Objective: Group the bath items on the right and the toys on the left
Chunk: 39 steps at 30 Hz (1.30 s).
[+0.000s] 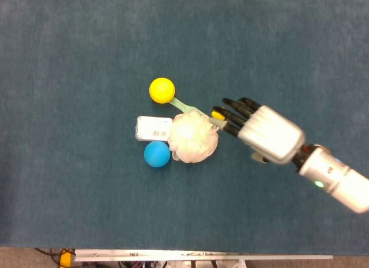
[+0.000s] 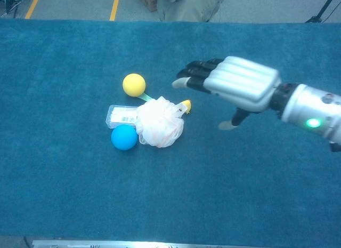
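A white bath pouf [image 1: 194, 138] [image 2: 159, 121] lies mid-table, partly covering a pale green brush handle [image 1: 185, 105] with a small yellow piece [image 2: 186, 105] at its right. A yellow ball [image 1: 162, 90] [image 2: 134, 84] sits behind it, a blue ball [image 1: 157, 154] [image 2: 124, 137] in front-left, and a clear plastic box [image 1: 151, 128] [image 2: 120, 116] on its left. My right hand [image 1: 259, 131] [image 2: 234, 84] hovers open just right of the pouf, fingers stretched over the yellow piece, holding nothing. The left hand is out of sight.
Blue carpet [image 1: 69, 193] covers the whole table. A person sits past the far edge [image 2: 186, 5]. The table's metal front edge [image 1: 202, 256] runs along the bottom.
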Each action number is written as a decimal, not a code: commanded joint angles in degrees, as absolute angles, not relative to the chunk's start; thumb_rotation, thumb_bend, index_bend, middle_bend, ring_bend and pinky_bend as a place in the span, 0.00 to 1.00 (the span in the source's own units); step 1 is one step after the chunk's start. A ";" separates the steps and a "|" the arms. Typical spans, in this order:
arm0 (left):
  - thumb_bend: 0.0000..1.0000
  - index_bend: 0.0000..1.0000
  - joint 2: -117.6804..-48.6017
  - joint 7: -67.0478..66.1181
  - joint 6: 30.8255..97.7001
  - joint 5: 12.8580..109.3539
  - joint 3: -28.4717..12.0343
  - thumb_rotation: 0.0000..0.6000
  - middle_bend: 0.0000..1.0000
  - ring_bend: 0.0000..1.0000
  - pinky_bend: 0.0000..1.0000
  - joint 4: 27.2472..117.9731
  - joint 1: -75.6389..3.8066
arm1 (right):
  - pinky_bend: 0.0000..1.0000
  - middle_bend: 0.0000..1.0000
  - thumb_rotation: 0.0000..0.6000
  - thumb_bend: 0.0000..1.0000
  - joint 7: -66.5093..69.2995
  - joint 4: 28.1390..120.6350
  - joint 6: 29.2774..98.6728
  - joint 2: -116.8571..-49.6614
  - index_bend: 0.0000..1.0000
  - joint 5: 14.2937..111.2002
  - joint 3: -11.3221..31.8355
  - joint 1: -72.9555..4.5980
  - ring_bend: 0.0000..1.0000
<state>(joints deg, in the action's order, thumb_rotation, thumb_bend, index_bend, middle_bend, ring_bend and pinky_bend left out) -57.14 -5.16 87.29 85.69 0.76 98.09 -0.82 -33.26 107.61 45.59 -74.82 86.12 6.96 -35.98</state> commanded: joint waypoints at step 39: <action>0.34 0.32 -56.36 -1.60 87.92 85.86 0.94 1.00 0.29 0.28 0.25 96.27 1.02 | 0.47 0.42 1.00 0.00 -44.51 88.61 48.16 -98.19 0.49 64.58 6.05 -50.84 0.34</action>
